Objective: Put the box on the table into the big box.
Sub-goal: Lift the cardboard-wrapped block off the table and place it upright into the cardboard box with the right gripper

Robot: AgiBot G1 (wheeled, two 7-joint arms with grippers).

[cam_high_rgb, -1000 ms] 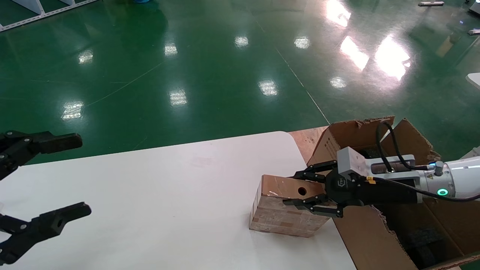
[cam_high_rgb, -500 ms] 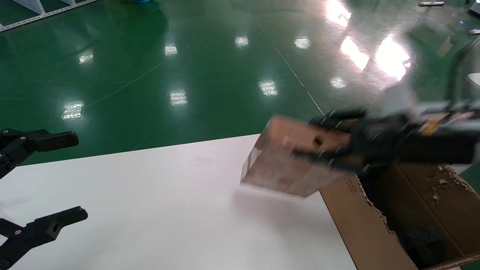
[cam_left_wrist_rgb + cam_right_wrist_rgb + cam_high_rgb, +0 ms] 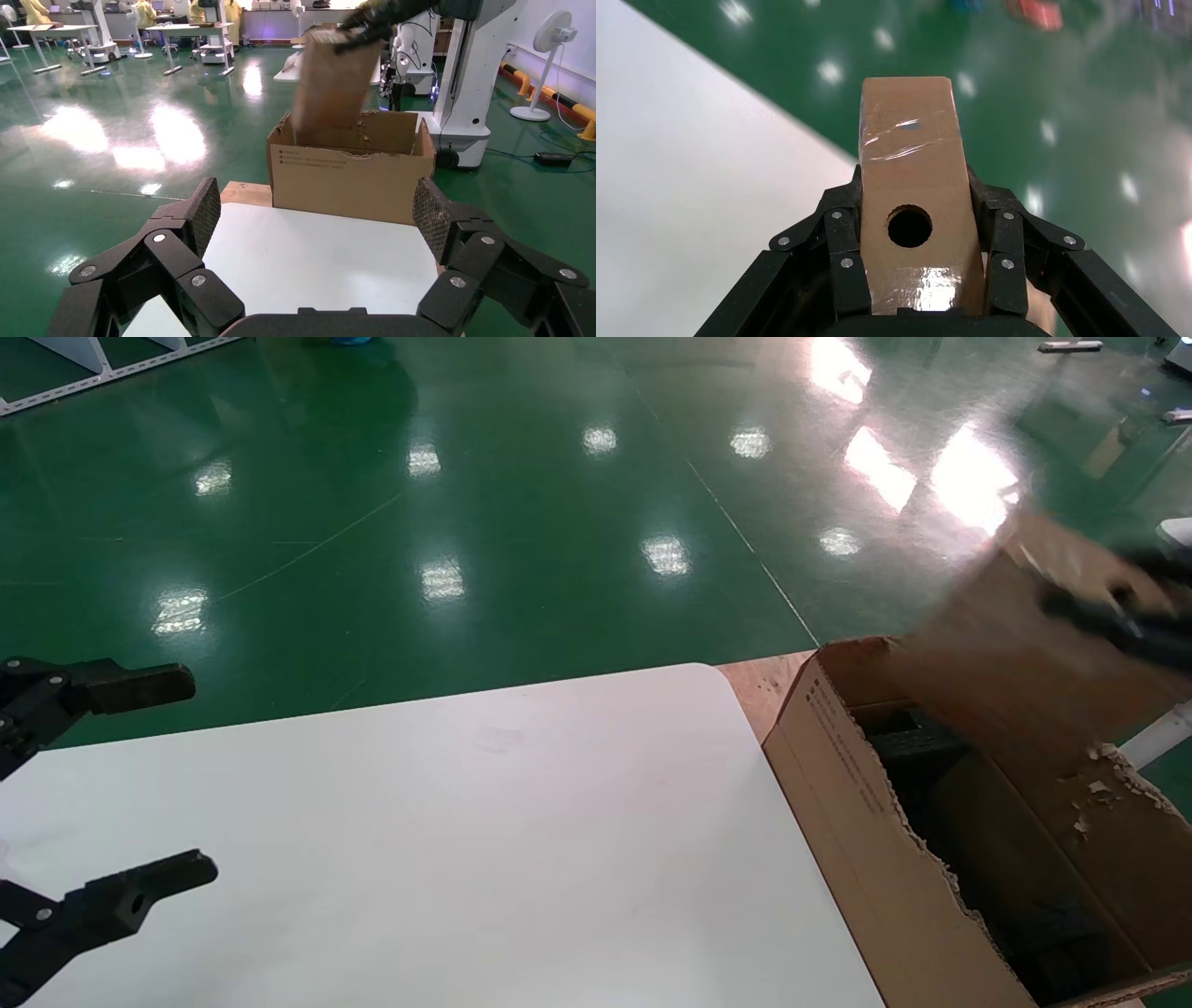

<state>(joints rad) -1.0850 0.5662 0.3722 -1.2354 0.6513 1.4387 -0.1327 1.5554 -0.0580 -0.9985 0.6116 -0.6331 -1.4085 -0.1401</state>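
I've got the box [image 3: 912, 203] clamped in the right claw [image 3: 912, 232], fingers [image 3: 842, 246] pressed on both long sides, the round hole facing my wrist camera and clear tape glinting across the upper face. From the head view the box [image 3: 1015, 645] is a brown smear in the air above the far side of the big box [image 3: 866, 803], clear of the surface [image 3: 419, 840]. The left wrist view shows it better: the box [image 3: 334, 77] hangs tall and a little tilted, its lower end at about the level of the ragged flaps of the big box [image 3: 351, 179].

So I'd call this the carry step, pickup done, drop-off not yet made. My left claw [image 3: 112, 784] is parked over the near left of the surface, jaws spread wide, holding nothing.

Next I reckon I need to bring the box over the middle of the opening and lower it onto the black foam [image 3: 913, 742] inside. The torn flap on the far side looks like the thing to watch; a corner could catch on it. I wouldn't release until the box sits below the rim.
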